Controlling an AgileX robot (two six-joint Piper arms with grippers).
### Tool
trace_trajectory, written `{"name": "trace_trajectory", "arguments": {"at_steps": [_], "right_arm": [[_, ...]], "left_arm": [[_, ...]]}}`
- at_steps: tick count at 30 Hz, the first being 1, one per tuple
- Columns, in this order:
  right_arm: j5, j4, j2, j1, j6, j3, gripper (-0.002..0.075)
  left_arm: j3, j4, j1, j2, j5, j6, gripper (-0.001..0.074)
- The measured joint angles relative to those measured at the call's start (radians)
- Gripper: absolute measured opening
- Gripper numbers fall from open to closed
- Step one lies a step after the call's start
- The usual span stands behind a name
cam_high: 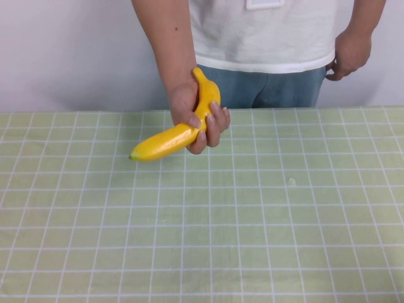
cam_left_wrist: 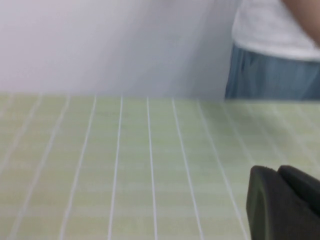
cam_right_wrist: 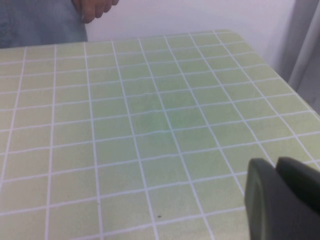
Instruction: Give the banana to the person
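The person (cam_high: pixel 265 38) grips the banana (cam_high: pixel 180 129); left hand (cam_left_wrist: pixel 282 205) and right hand (cam_right_wrist: pixel 282 200) low (grip unreadable).

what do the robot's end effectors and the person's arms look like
Only a corner of each end effector shows, in its own wrist view: the left end effector and right end effector are matte black, rounded plastic-looking blocks, with no cables or markings visible. Neither robot arm appears in the high view. The person in white T-shirt and blue jeans has bare forearms, no sleeves reaching them.
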Motion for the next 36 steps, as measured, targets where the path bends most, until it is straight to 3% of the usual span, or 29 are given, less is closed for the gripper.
{"name": "trace_trajectory", "arguments": {"at_steps": [5,36], "right_arm": [[0.0,0.0,0.0,0.0,0.0,0.0,-0.0011],[0.0,0.0,0.0,0.0,0.0,0.0,-0.0011]], "left_arm": [[0.008,-0.002,0.0,-0.003,0.138,-0.038,-0.0003],[0.008,-0.002,0.0,-0.007,0.145,-0.036,-0.0003]]}}
